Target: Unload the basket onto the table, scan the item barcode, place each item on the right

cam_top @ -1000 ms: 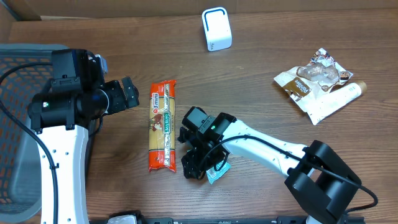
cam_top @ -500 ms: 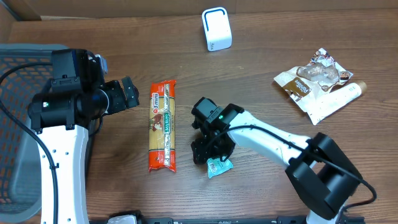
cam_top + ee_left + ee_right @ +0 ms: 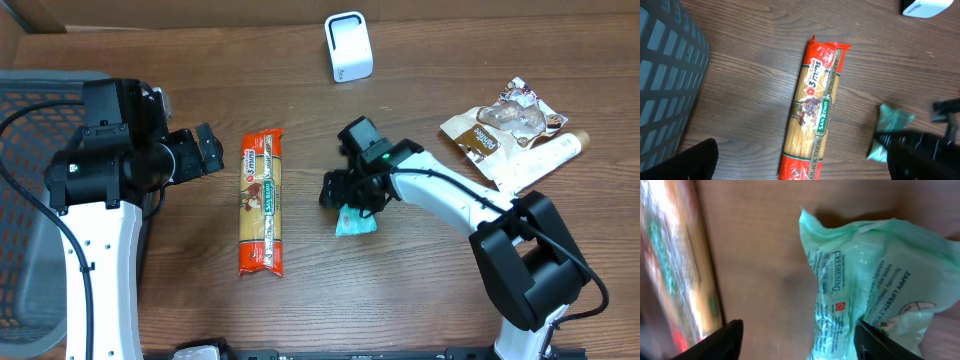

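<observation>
Since a second ago the right gripper (image 3: pixel 347 193) has swung from 6 o'clock on the table up to the centre, and the green packet (image 3: pixel 356 222) has come with it; the packet now lies on the wood at the gripper's 6 o'clock; in the right wrist view the jaws stand well apart, the packet against one finger (image 3: pixel 875 341) and clear of the other, so nothing is clamped; the white scanner (image 3: pixel 348 46) sits at 12 o'clock, well apart; the left gripper (image 3: pixel 208 150) is unchanged, spread wide and empty, near the spaghetti pack (image 3: pixel 262 200) at the packet's 9 o'clock.
</observation>
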Motion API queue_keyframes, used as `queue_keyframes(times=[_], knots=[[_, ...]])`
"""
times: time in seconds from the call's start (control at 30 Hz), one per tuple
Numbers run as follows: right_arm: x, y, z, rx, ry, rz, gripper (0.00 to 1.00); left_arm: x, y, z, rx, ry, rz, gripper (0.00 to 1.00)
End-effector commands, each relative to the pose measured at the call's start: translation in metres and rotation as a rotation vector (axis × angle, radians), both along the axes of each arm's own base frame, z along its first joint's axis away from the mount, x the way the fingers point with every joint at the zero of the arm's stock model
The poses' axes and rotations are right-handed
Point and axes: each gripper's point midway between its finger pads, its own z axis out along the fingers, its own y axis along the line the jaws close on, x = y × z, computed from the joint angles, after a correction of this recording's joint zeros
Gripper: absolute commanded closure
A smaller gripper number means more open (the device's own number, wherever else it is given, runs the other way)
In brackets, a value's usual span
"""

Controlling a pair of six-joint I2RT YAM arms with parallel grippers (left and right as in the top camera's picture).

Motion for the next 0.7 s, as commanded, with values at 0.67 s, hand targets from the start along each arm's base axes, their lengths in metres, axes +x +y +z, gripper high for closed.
queue_keyframes(times=[0.67], knots=[[0.064,-0.056,0.096,-0.276,-0.498,0.642,0.05,0.004,0.001,0.004,0.015,-0.013,-0.01,0.0]])
